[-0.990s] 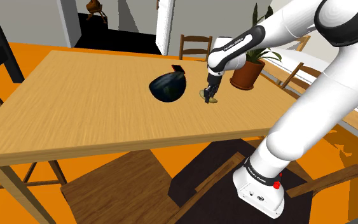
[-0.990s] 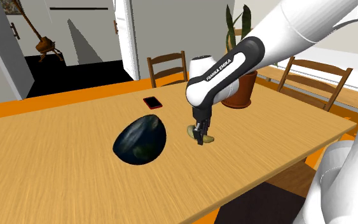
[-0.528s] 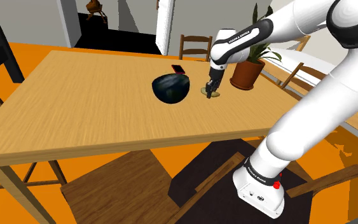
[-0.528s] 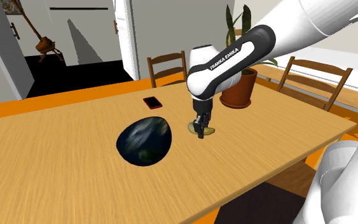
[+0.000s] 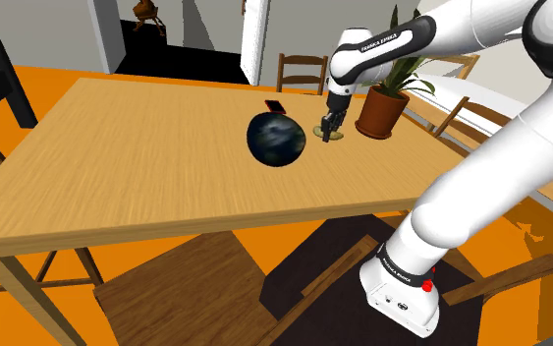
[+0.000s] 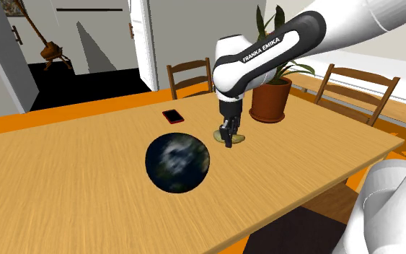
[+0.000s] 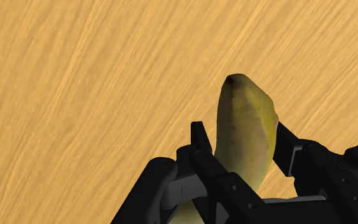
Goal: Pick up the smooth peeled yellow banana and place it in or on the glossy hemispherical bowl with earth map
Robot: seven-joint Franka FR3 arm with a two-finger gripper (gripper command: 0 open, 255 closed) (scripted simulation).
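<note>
Your tool (image 7: 241, 132) was clamped on the banana (image 7: 246, 124), low at the table (image 6: 64, 202), just beside the earth-map bowl (image 6: 179, 164). Best move, I'd judge: you lifted straight, cleared the rim, released over its opening. The bowl looked liable to roll.

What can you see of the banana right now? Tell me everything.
The banana is smooth and dull yellow shading to olive, with a dark brownish tip and a slight curve. The gripper clasps it between both black fingers, and the tip points out past them. It sits low over the wooden table; I cannot tell whether it touches it. It is apart from the dark earth-map bowl, to the bowl's right in the second exterior view, near the potted plant.
</note>
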